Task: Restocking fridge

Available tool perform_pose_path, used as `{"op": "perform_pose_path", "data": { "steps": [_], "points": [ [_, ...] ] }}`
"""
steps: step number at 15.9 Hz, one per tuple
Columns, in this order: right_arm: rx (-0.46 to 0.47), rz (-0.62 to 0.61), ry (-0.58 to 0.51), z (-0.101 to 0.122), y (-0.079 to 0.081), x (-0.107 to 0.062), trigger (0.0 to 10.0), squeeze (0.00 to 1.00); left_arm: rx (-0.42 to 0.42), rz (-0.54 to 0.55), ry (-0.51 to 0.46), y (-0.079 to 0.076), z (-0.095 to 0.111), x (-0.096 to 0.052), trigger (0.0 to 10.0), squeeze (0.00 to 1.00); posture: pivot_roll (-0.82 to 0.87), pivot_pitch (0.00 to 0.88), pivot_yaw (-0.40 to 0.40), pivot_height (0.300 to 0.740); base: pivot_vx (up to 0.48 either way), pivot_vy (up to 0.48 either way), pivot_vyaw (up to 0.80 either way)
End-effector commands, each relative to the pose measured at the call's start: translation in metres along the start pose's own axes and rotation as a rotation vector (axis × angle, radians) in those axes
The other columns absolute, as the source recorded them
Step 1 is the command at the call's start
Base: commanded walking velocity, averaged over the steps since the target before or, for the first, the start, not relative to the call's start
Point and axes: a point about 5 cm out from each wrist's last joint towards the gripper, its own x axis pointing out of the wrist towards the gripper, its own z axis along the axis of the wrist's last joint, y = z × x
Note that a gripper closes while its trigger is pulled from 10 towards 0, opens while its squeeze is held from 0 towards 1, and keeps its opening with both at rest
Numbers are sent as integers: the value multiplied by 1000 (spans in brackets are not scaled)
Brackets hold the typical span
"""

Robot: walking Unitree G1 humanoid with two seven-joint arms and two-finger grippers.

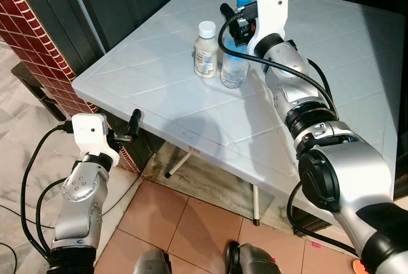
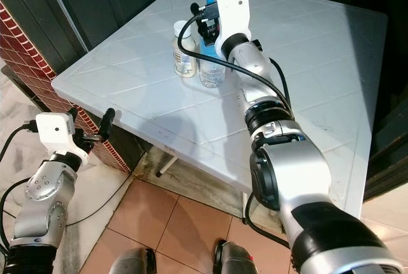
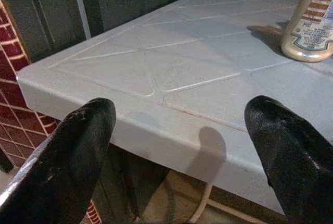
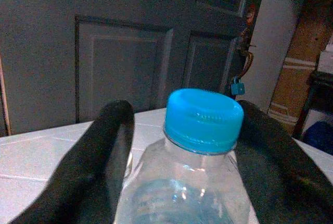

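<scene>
Right wrist view, fingers (image 4: 99, 166) spread around water bottle (image 4: 195, 172), left fingers (image 3: 78, 156) spread at table edge (image 3: 156, 135).

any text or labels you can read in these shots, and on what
No text can be read here.
Cream bottle: its label has printed lines and stripes, seen closer in the left wrist view, but they are too blurred to read.
Water bottle: blue cap has raised marks, too faint to read.
Table: a small sticker on its front edge, too small to read.

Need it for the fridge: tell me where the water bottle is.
The water bottle stands on the white table, beside the cream bottle, between the right gripper's open fingers.
</scene>
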Motion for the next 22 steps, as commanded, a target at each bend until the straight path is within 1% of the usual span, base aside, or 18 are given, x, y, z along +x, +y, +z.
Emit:
{"op": "perform_pose_path", "data": {
  "steps": [1,4,9,10,14,15,16,17,18,19,20,21,22],
  "points": [
    [-11,23,-1,7,3,5,0,0,9,12,14,1,-3,0,10000,0,92,103,16,740,0,0,0],
    [-15,24,6,7,3,5,0,0,8,12,16,0,-4,0,10000,0,87,99,12,740,0,0,0],
    [8,5,16,7,-1,5,0,0,6,13,16,-1,-5,2,10000,0,85,94,8,740,0,0,0],
    [19,-3,13,6,-3,5,0,0,6,13,17,-2,-6,2,10000,0,85,92,6,740,0,0,0],
    [10,-30,-10,8,-7,3,0,0,5,16,18,-2,-7,2,10000,0,83,89,5,740,0,0,0],
    [7,-40,-20,9,-9,3,275,0,5,16,18,-2,-7,2,10000,0,83,88,5,740,0,0,0],
    [8,-55,-37,9,-11,1,941,0,5,16,19,-3,-7,2,10000,0,82,80,3,740,0,0,0],
    [19,-72,-70,9,-13,-3,4353,0,1,26,35,-3,-9,3,10000,0,77,68,2,740,0,0,0],
    [22,-88,-85,8,-15,-6,6314,0,1,31,42,-3,-10,3,10000,0,75,66,2,740,0,0,0],
    [24,-115,-109,7,-17,-12,7765,0,0,34,47,-4,-12,4,10000,0,69,56,2,740,0,0,0],
    [20,-138,-136,6,-18,-19,10000,0,-13,37,54,-6,-13,4,10000,0,58,46,4,740,0,0,0],
    [15,-144,-152,5,-17,-23,10000,0,-16,37,56,-7,-14,4,10000,0,51,38,4,740,0,0,0],
    [-7,-156,-177,5,-17,-33,10000,0,-23,40,58,-9,-15,5,10000,0,41,29,5,740,0,0,0]
  ]
}}
